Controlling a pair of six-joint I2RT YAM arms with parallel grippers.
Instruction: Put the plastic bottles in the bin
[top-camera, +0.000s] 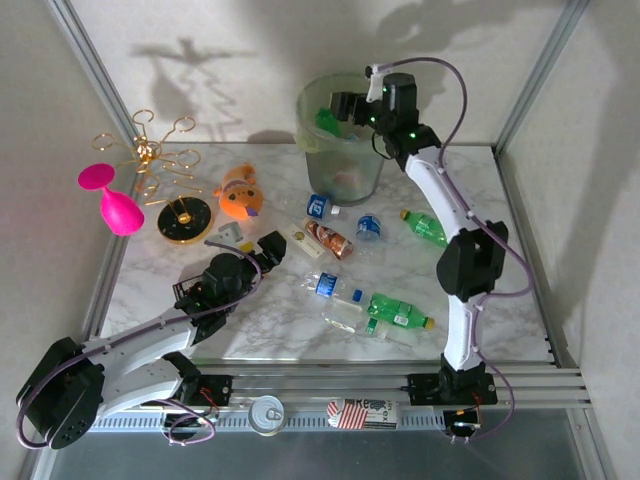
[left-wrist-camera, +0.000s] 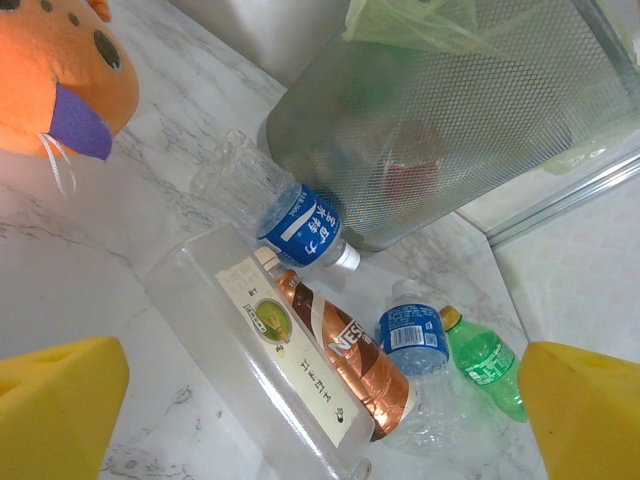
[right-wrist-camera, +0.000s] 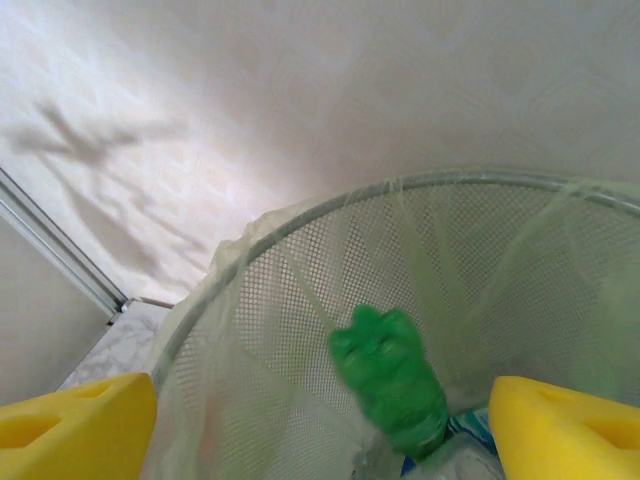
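Our right tool (right-wrist-camera: 320, 425) hangs wide over the bin (right-wrist-camera: 300, 215) at the counter's far edge, green bottle (right-wrist-camera: 388, 385) loose inside. Our left tool (left-wrist-camera: 322, 415), wide too, hovers short of the clear labelled bottle (left-wrist-camera: 255, 365) mid-counter, which lies slantwise beyond the gap.

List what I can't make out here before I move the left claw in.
Bin contents: top view, the right arm covers part of its mouth; left wrist view, a reddish shape behind the mesh is unidentifiable.
Green bottle inside, right wrist view: blurred, cap and label unreadable.
Small green bottle, left wrist view: base hidden behind the yellow pad.
Clear bottle, top view: too faint against the marble.
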